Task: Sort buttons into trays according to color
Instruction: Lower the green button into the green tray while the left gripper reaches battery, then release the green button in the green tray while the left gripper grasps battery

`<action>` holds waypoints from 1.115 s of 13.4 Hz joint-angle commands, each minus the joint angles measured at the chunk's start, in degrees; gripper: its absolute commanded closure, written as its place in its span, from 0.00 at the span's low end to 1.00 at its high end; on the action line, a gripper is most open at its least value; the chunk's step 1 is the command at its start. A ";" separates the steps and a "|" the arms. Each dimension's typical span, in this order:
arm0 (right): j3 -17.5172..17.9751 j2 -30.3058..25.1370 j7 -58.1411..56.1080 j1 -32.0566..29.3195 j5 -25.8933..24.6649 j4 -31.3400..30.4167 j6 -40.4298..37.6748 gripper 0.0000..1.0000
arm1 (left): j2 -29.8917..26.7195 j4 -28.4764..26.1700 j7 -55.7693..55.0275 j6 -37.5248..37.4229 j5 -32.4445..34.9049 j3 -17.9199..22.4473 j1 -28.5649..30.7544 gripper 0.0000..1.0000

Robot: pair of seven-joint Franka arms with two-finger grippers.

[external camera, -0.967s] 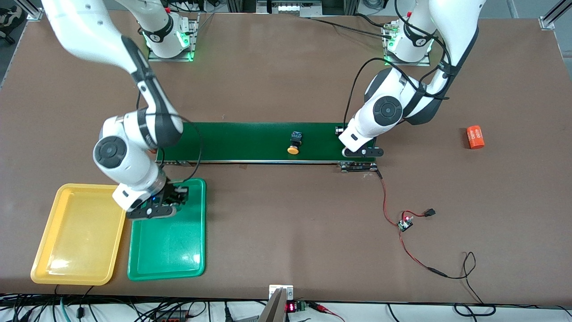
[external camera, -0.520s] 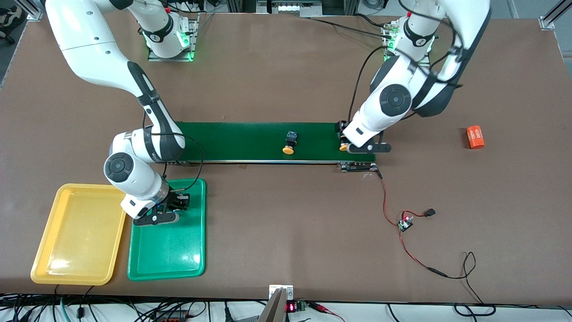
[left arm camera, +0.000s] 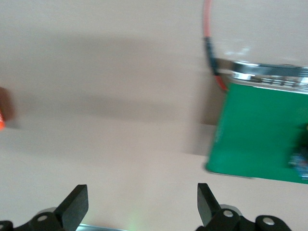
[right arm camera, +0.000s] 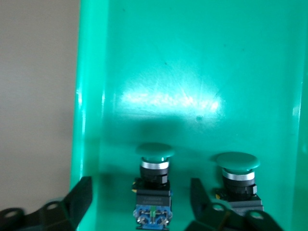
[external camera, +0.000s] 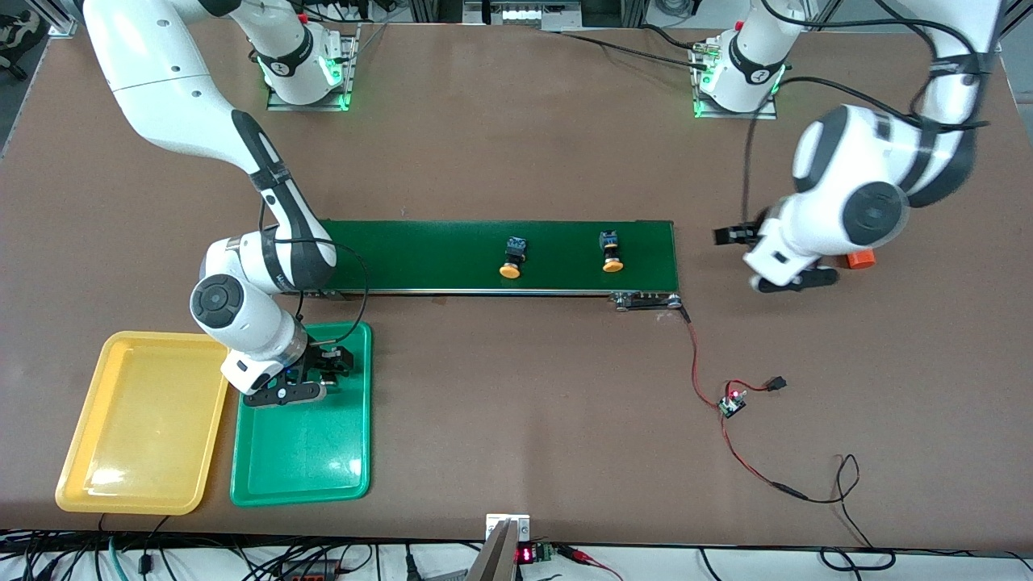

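Two orange-yellow capped buttons lie on the dark-green conveyor belt [external camera: 428, 246], one at mid-belt [external camera: 511, 258], one nearer the left arm's end [external camera: 611, 252]. My right gripper [external camera: 329, 365] is low in the green tray [external camera: 307, 444], open, its fingers apart on either side of a green-capped button [right arm camera: 153, 187] that rests on the tray floor [right arm camera: 192, 57]. A second green-capped button [right arm camera: 237, 180] lies beside it. The yellow tray [external camera: 137, 424] holds nothing. My left gripper [external camera: 730, 237] is open and empty [left arm camera: 142, 208] over bare table just off the belt's end [left arm camera: 260, 139].
An orange cylinder [external camera: 862, 258] lies by the left hand, partly hidden; it also shows at the edge of the left wrist view [left arm camera: 2, 113]. Red and black wires with a small circuit board [external camera: 733, 401] trail from the belt's end toward the front camera.
My left gripper let go of an orange-yellow button on the belt and swung off toward the left arm's end. The other orange-yellow button drifted toward the right arm's end. My right gripper opened in the green tray.
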 commanded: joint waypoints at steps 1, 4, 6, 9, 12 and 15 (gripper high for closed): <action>0.36 -8.54 -0.01 0.01 0.80 -8.78 -1.01 0.00 | 0.89 -1.26 10.24 -0.31 0.52 8.46 -0.39 0.00; 0.45 -16.54 4.09 2.55 0.89 -18.37 -1.01 0.00 | 4.06 -3.09 18.59 6.43 8.31 15.51 -0.21 0.00; 0.54 -20.67 12.08 5.62 0.89 -22.16 -1.80 0.00 | 4.06 -7.39 22.82 11.97 10.54 17.54 1.89 0.00; 1.85 -23.24 22.20 10.46 0.80 -22.97 -7.15 0.00 | 6.42 -12.50 28.08 22.77 10.63 20.88 2.51 0.00; 5.11 -22.72 28.89 13.54 0.80 -22.53 -6.99 0.00 | 7.93 -14.08 30.92 24.83 10.63 23.86 2.43 0.00; 5.11 -22.19 31.88 15.83 0.72 -22.53 -6.81 0.00 | 8.97 -17.33 30.92 30.16 10.63 25.01 2.60 0.01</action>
